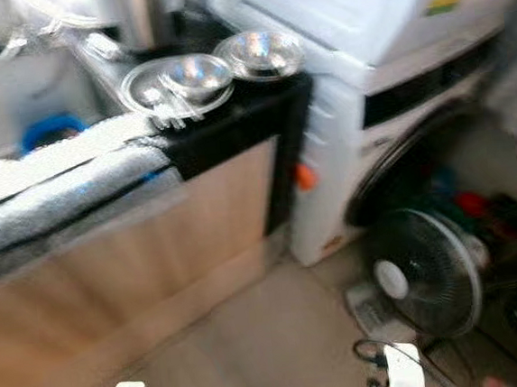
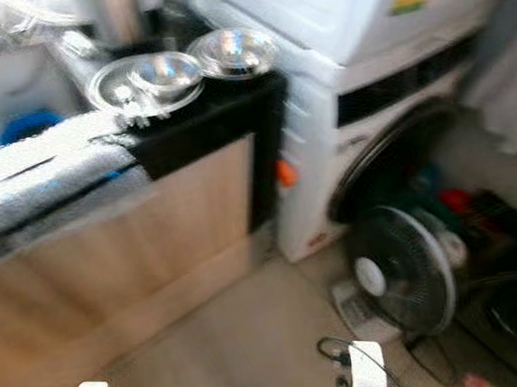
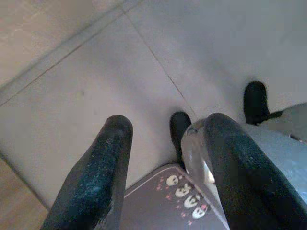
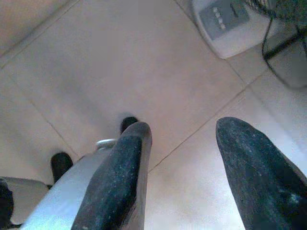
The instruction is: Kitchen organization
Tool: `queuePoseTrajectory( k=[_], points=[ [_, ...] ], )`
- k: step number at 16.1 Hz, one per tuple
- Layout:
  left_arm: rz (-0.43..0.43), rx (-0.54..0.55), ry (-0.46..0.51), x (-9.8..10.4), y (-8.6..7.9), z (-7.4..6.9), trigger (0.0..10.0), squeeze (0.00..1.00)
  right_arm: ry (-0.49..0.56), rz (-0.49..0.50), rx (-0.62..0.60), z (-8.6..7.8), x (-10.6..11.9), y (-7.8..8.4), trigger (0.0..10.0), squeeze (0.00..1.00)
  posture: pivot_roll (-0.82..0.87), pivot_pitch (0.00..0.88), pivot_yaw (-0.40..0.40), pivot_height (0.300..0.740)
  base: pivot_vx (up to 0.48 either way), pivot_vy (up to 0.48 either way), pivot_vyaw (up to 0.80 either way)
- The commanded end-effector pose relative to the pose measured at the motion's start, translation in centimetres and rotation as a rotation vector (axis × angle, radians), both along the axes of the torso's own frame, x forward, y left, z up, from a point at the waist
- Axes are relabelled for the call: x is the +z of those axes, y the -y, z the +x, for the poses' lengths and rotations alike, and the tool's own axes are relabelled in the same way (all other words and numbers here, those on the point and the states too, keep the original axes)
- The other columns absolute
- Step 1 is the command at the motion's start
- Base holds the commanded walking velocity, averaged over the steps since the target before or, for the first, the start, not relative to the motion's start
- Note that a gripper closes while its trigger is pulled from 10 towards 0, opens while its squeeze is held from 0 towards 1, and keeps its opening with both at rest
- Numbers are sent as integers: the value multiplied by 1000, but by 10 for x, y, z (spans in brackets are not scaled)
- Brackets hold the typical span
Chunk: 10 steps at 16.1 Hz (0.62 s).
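At counter (image 1: 226,133) edge, steel bowls (image 1: 196,75); fan (image 1: 421,274) w/ open floor (image 1: 271,337) beside.

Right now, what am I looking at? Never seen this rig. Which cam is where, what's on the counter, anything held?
This is a walking humanoid robot with two arms. The two wide, blurred pictures come from its head cameras, looking down at a black countertop beside a white washing machine. On the counter sit shiny steel bowls and a sheet of bubble wrap. A black fan stands on the floor.

The other two pictures come from wrist cameras, each looking along that gripper's black fingers at the tiled floor. The left gripper and right gripper both hang open, holding nothing.
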State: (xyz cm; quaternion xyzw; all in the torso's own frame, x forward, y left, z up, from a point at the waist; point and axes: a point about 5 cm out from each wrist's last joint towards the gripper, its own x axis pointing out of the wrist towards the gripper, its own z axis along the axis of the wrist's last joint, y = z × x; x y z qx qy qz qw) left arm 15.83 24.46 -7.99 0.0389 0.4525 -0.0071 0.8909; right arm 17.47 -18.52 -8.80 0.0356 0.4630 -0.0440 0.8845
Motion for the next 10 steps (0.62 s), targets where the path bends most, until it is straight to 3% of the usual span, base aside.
queuePoseTrajectory(
  k=[1, 7, 10],
  points=[
    [-8, 2, -12, -2, 2, -2, 10000, 0, -18, -12, -15, -5, -2, 6, 10000, 0, 68, 135, -12, 740, 0, 0, -669],
    [-12, 9, -5, -1, 2, -2, 10000, 0, -18, -13, -17, -5, -2, 6, 10000, 0, 67, 138, -12, 740, 0, 0, -670],
    [-13, 11, -2, -1, 2, -2, 10000, 0, -4, -10, -34, -5, -1, 8, 10000, 0, 67, 139, -17, 740, 0, 0, 0]
  ],
)
